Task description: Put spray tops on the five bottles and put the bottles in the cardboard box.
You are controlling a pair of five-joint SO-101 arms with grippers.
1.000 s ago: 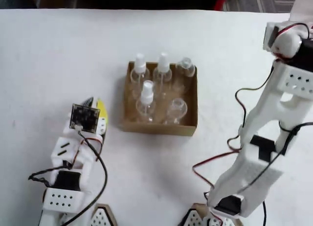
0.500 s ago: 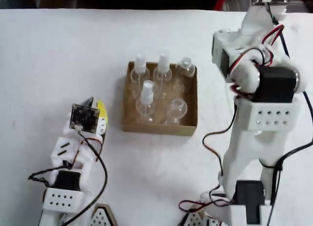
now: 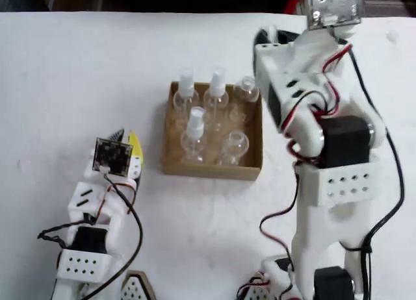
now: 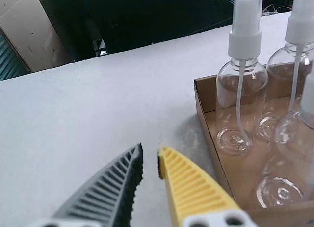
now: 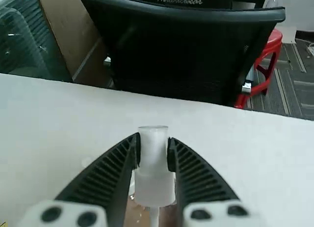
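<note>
White table [image 3: 78, 53] — right fingers [image 5: 109, 172] pinch a spray top [image 5: 153, 160], left fingers [image 4: 120, 185] ajar.

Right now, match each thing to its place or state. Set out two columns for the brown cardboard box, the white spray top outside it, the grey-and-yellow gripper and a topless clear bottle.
Things
1. brown cardboard box
2. loose white plastic spray top
3. grey-and-yellow left gripper
4. clear topless bottle

Places or states
A. beside the box, holding nothing
B. standing in the box, neck bare
C. holding five bottles
D. clamped in the black right gripper

Pairs: 1-C, 2-D, 3-A, 4-B.
</note>
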